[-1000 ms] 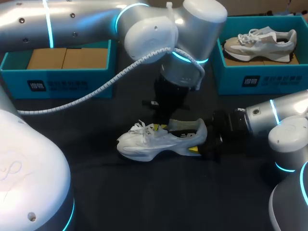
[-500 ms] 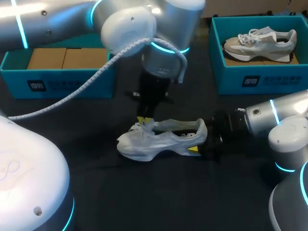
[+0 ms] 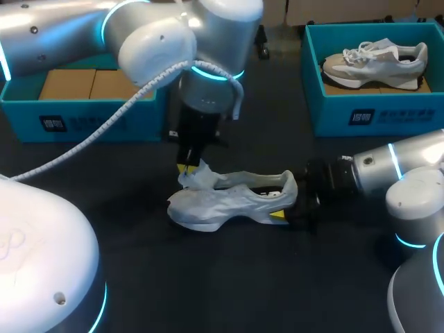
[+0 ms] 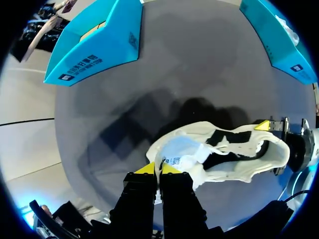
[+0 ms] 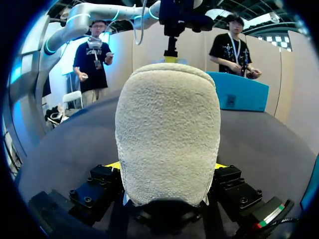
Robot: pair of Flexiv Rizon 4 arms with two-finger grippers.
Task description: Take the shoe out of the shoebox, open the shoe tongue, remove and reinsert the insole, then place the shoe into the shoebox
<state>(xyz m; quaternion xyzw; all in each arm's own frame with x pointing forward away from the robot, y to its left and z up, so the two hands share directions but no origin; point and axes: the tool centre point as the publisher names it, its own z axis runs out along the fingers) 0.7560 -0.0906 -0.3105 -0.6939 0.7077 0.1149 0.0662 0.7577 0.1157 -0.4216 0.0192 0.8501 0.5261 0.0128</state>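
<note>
"Where's the shoe (image 3: 232,201) at this point?"

"Out on the black table (image 3: 208,277), about in the middle, sole down as far as I can tell. It's well apart from the right-hand box (image 3: 361,114) and the left-hand box (image 3: 83,118). I'd guess it sits in the open so an arm can get at each end."

"Why is the right gripper (image 3: 286,208) at the back of it?"

"As an anchor, I reckon. Its yellow tips sit one on each side of the heel and clamp it between them, so the shoe can't slide when the front is tugged."

"And the left gripper (image 4: 158,168)?"

"It comes down from above at the lacing. Its fingers are pressed nearly together, with the tongue (image 4: 182,155) pinched between them. The tongue is lifted and folded forward toward the toe, and that spreads the mouth of the shoe. You can see the dark lining inside."

"So the insole comes next?"

"That's my guess. The tongue looks opened. I can't make out the insole itself, though, because the opening is too dark."

"Which box does the shoe go back into?"

"I can't tell. The right-hand box holds a beige shoe (image 3: 374,61), and the left-hand box has brown cartons (image 3: 97,83) in it."
</note>
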